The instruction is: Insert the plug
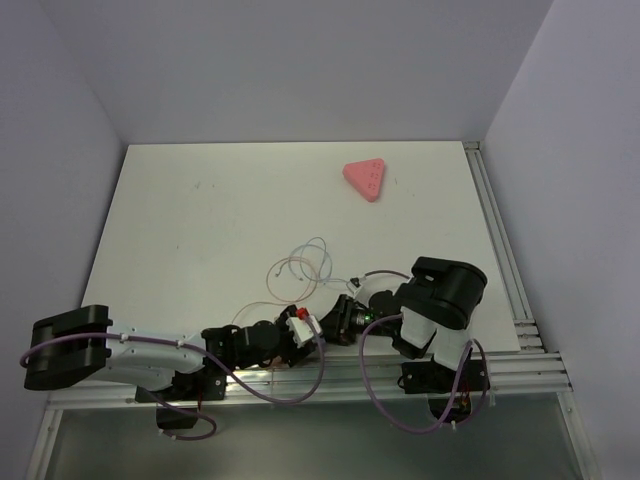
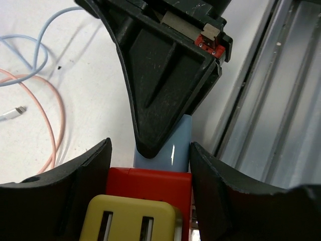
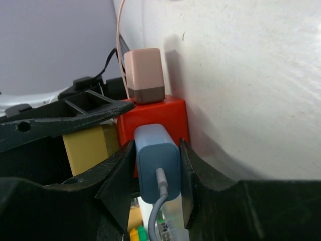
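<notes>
Right wrist view: the right hand (image 3: 156, 150) pinches the light-blue plug (image 3: 157, 168) by its sides, cable trailing toward the camera, its nose against the orange-red block (image 3: 160, 113). The left hand (image 2: 149, 170) clamps that block near the tabletop (image 1: 200, 230) front edge. Insertion looks to be in hand, but full seating cannot be judged. Next, likely both hands letting go. No brand or writing is legible.
</notes>
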You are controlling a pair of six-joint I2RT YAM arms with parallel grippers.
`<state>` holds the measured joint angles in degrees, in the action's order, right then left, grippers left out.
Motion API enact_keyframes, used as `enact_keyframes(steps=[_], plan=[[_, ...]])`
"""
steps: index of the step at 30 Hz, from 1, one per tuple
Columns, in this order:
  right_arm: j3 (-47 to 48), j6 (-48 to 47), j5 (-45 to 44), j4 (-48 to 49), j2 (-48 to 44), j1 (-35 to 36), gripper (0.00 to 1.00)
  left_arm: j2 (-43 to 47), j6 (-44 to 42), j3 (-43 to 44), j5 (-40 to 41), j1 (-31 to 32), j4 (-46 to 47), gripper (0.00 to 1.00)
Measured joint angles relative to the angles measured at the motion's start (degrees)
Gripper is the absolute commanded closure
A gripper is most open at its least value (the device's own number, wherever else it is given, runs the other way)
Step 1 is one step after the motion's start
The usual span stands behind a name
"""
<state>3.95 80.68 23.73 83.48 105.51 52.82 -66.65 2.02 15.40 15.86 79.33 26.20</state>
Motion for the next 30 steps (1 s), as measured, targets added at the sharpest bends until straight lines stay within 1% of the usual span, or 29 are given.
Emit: enact_keyframes(steps=[1,3,4,5,6,7,8,9,10,11,12,13,15,16,18,22,23,25,30], plan=[[0.15,0.11,0.66,-0.20,-0.04,0.02,0.87,0.68,0.57,0.00,-0.33,0.00,-0.90,1.00],[0.55,0.26,2.10,-0.98,-0.52,0.04,0.77,2.05,1.88,0.00,-0.98,0.00,-2.43,0.98],[0.76,-0.02,2.71,-2.40,-1.53,0.15,0.71,2.82,2.64,-0.04,-1.29,0.02,-3.41,0.91],[0.92,-0.44,2.91,-3.61,-2.54,0.31,0.63,3.37,3.45,-0.09,-1.46,0.04,-3.93,0.85],[1.20,-0.94,2.99,-6.58,-4.68,0.59,0.51,4.09,4.33,-0.17,-1.60,0.09,-4.68,0.78],[1.66,-1.81,3.08,-9.81,-6.80,0.76,0.46,4.70,4.94,-0.33,-1.60,0.15,-4.90,0.67],[2.34,-3.26,3.58,-13.22,-9.16,1.18,0.42,5.18,5.35,-0.42,-1.51,0.17,-5.03,0.63],[3.15,-4.57,4.44,-17.07,-11.65,1.90,0.34,5.49,5.62,-0.42,-1.20,0.13,-5.33,0.59],[4.22,-6.51,4.74,-22.29,-14.80,2.43,0.27,5.88,6.08,-0.68,-0.94,0.11,-5.46,0.53],[5.05,-7.96,5.07,-25.64,-17.14,2.86,0.21,6.08,6.36,-0.72,-0.66,0.09,-5.49,0.50],[6.25,-9.75,5.05,-30.97,-20.35,3.28,0.20,6.21,6.73,-0.72,-0.50,0.07,-5.27,0.46],[7.15,-11.37,4.94,-34.62,-22.69,3.37,0.20,6.23,6.95,-0.72,-0.35,0.07,-4.57,0.22],[8.52,-14.05,4.63,-41.03,-26.25,3.26,0.19,6.34,7.23,-0.72,0.31,0.04,-3.80,0.11],[8.96,-15.17,4.63,-43.36,-27.10,3.26,0.18,6.34,7.56,-0.72,0.70,0.00,-3.26,0.01],[9.14,-16.26,4.85,-46.56,-27.45,3.23,0.18,6.34,8.00,-0.72,1.29,-0.02,-2.05,0.01],[9.31,-16.70,5.05,-48.68,-27.45,3.17,0.17,6.47,8.22,-1.14,1.60,0.11,-1.62,0.01],[9.35,-16.72,5.01,-48.89,-27.52,3.17,0.13,6.58,8.22,-1.16,1.62,0.11,-1.62,0.00],[9.42,-16.92,4.74,-49.81,-28.00,3.10,0.10,7.17,8.22,-1.18,1.68,0.11,-1.73,0.01],[9.55,-17.33,4.57,-50.73,-30.23,2.86,0.09,12.52,8.83,-1.79,1.90,0.26,-3.43,0.00]])
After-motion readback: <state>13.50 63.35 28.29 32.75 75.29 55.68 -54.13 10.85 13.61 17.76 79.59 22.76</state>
